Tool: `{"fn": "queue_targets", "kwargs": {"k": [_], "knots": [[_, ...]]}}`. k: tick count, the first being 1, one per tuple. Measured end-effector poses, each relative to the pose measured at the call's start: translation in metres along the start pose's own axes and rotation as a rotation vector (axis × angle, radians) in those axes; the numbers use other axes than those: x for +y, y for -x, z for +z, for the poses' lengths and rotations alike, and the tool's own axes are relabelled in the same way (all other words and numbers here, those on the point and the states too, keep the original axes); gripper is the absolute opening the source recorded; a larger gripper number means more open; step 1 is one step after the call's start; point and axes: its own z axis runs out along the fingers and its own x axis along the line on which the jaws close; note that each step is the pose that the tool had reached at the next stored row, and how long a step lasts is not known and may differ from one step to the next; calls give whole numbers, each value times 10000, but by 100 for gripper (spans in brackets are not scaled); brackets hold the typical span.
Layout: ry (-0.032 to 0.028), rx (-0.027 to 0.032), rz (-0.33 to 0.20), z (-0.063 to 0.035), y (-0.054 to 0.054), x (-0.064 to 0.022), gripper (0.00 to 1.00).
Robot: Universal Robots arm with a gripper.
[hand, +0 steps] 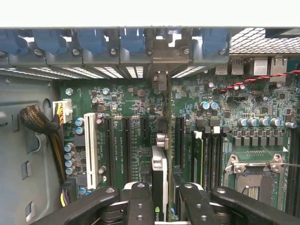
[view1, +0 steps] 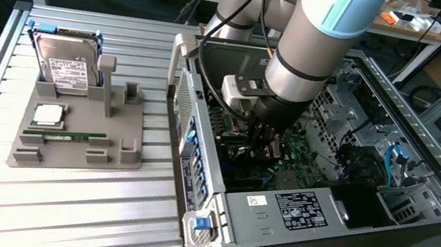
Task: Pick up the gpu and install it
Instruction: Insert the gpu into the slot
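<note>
Ribbed metal tabletop bears the open computer case; hand clenched on gpu.

The arm is filling the open computer case, leaving room at the exterior view's right. Capacitors and cables are crowding the motherboard.

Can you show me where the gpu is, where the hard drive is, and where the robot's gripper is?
gpu point(hand: 160, 187): wrist view, its thin top edge between the gripper's fingers.
hard drive point(view1: 69, 71): exterior view, its white label.
gripper point(hand: 168, 199): wrist view, midway between its fingertips.
</note>
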Motion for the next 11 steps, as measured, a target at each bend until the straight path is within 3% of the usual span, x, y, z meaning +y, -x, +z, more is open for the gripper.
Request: {"fn": "queue_targets", "kwargs": {"k": [11], "knots": [[1,8,0,23,2,1,27]]}}
